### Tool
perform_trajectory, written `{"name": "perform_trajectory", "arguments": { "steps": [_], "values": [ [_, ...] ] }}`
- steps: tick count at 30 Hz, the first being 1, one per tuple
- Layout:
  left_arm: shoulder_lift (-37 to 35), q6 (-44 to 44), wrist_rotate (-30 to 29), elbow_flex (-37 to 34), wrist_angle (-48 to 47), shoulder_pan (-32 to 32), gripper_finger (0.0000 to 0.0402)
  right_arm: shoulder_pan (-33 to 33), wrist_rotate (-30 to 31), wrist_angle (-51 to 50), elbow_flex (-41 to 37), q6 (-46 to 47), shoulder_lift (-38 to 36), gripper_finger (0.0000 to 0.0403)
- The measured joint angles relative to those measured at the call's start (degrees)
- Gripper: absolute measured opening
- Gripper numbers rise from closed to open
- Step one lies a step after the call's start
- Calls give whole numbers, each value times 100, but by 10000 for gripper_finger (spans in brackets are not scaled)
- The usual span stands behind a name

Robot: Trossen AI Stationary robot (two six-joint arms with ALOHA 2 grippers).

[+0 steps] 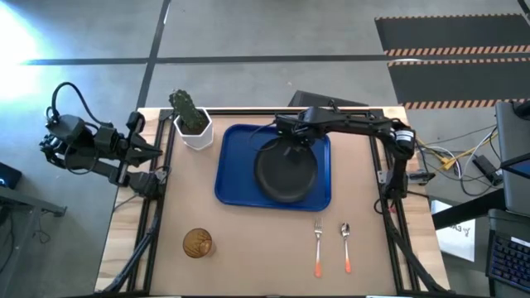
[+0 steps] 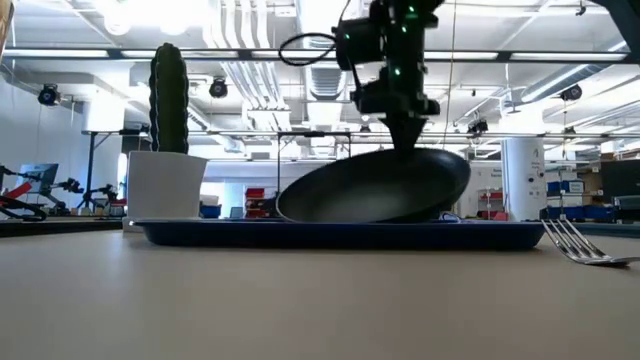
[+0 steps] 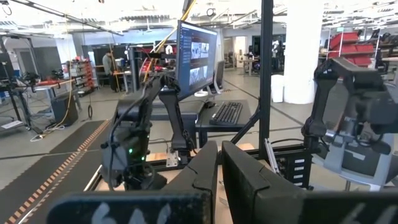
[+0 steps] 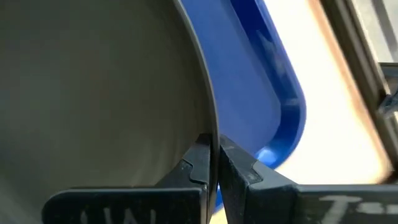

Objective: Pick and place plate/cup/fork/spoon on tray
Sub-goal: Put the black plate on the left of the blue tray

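Currently the plate sits on the tray, tilted, one edge down on the tray floor and the far rim lifted. Right gripper clamped on that raised rim. Tray lies toward the table's far edge, centre. Cup near the front-left corner. Fork and spoon side by side near the front edge, right of centre. Cactus pot just left of the tray. Left gripper off the table's left edge, fingers nearly closed, empty.

white pot with green cactus | upright | table's far-left corner
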Motion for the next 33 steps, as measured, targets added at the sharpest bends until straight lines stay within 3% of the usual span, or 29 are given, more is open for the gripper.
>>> {"name": "perform_trajectory", "arguments": {
  "steps": [6, 15, 20, 33],
  "values": [
    [-4, 0, 0, 0, -4, 1, 6, -133, -230, 991, -1025, 67, -326, 9],
    [-7, 0, 0, 0, -4, 0, 6, -180, -343, 1417, -2260, 271, -500, 9],
    [-7, 0, -1, 0, -4, 0, 6, -170, -584, 2356, -2802, 389, -591, 9],
    [-7, 0, -2, -4, -4, 1, 6, -193, -821, 4298, -2931, 631, -592, 9]
  ]
}}
